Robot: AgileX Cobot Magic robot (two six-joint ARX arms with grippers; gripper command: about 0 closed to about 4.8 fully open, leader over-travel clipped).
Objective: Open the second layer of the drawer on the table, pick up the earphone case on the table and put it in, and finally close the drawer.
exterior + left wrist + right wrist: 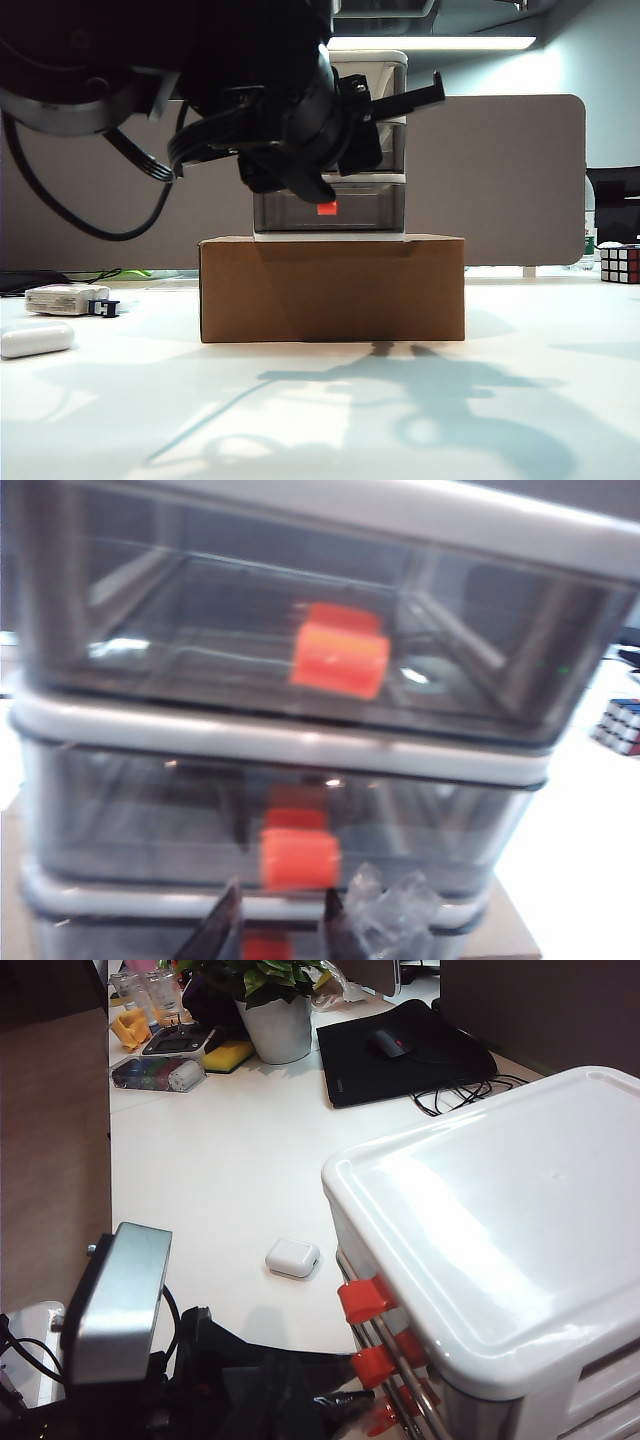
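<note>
Progress: nothing done yet.
- Drawer (372, 150) set on cardboard box (332, 288); middle drawer (280, 820) seen shut, tab (298, 858) ungripped.
- Left gripper (278, 925) placed just under tab, fingers slightly parted, empty.
- Right gripper out of view; finger state cannot be told.
- Earphone case (36, 338) left on counter (320, 410), far left.
- Left to do: pull, load, close.

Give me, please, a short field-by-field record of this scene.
drawer: stands on a brown cardboard box
second layer: looks shut; orange tab not gripped
left claw: slightly open, just short of that tab
right claw: not visible; its camera looks down on the drawer's top
earphone case: on the table, left of the box in the exterior view
</note>
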